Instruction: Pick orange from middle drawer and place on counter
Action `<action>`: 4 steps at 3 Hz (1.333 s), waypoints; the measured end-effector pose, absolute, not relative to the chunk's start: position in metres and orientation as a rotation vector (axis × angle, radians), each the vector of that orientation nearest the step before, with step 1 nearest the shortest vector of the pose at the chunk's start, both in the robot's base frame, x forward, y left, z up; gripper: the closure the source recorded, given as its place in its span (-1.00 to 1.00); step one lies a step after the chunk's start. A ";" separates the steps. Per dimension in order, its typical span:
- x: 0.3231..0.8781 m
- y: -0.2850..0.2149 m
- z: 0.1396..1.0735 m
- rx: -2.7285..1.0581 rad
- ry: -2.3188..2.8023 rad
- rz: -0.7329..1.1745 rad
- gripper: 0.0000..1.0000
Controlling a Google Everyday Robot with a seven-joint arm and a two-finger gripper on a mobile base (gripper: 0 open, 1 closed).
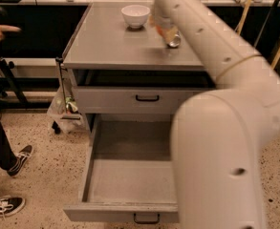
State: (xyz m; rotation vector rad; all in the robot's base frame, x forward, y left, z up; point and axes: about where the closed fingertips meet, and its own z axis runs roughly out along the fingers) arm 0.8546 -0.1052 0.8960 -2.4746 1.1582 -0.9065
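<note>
My gripper (pixel 162 28) is low over the back right of the grey counter (pixel 108 46), just right of the white bowl (pixel 135 15). An orange patch, the orange (pixel 156 31), shows at its tip, held in the gripper, touching or just above the counter. The silver-blue can (pixel 173 41) lies right beside it, partly hidden. The middle drawer (pixel 127 182) is pulled fully open and its visible part is bare. My white arm (pixel 220 128) covers its right half.
The shallower upper drawer (pixel 130 99) stands slightly open. A person's hand (pixel 0 31) points in from the left, and their shoes (pixel 16 159) are on the speckled floor. A small wheeled cart (pixel 65 113) stands at the cabinet's left. Wooden poles (pixel 247 6) lean at the back right.
</note>
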 end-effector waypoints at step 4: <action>0.862 -0.068 0.898 -2.475 1.132 -0.859 -0.77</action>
